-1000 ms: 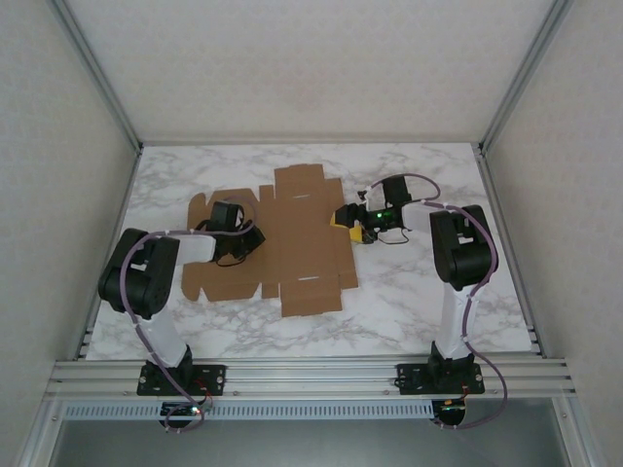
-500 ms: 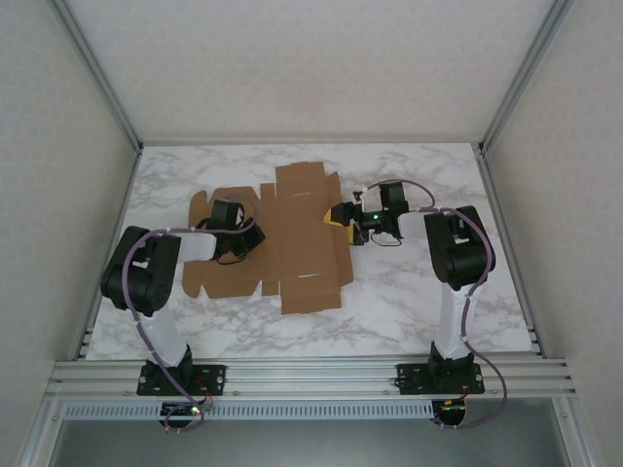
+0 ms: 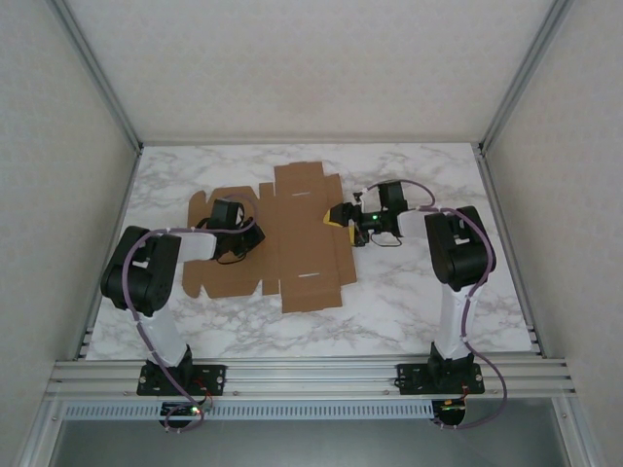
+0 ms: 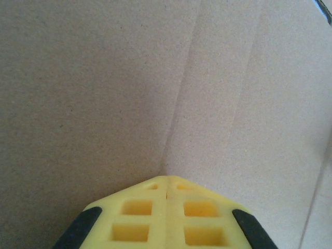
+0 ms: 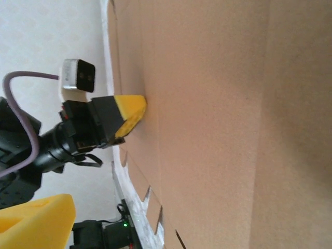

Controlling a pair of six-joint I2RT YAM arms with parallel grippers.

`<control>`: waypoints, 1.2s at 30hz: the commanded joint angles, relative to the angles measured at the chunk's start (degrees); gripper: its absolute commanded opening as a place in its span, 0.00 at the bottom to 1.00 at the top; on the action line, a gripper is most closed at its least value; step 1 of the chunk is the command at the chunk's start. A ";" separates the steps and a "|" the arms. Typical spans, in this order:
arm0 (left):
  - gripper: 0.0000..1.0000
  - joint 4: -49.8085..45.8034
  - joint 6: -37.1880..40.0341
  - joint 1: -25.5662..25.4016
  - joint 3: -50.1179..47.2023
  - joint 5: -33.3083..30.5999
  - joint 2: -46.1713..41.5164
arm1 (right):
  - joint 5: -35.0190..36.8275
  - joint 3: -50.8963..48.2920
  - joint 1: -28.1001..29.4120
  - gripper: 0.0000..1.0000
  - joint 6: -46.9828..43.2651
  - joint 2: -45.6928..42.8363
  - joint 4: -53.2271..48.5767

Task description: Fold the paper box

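Top external: the paper box (image 3: 302,243) is lying flat and unfolded at centre frame on the table (image 3: 419,292), left end effector (image 4: 166,181) is pressing its closed, empty fingertips onto the left panel, right end effector (image 3: 336,216) is sitting wide open at the right edge.

Bare table (image 3: 401,313) lies right of paper box (image 3: 297,248).

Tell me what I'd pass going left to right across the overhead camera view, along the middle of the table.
left arm → paper box → right end effector, at the box's right edge → right arm
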 commanded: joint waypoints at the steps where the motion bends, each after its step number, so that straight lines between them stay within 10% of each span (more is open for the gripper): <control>1: 0.05 -5.83 1.41 -0.15 -0.17 -1.07 2.67 | 6.40 3.08 0.70 0.93 -8.58 0.04 -14.32; 8: 0.05 -5.57 1.57 -0.41 0.36 -0.12 3.72 | 7.05 7.81 4.46 0.95 -12.09 3.41 -21.19; 19: 0.04 -6.12 2.55 -0.94 0.88 0.52 4.01 | -4.14 0.84 4.16 0.96 5.27 -1.39 4.08; 36: 0.01 -2.27 -0.09 -1.90 -0.16 3.61 3.92 | -2.84 7.03 12.03 0.99 21.00 -7.25 18.05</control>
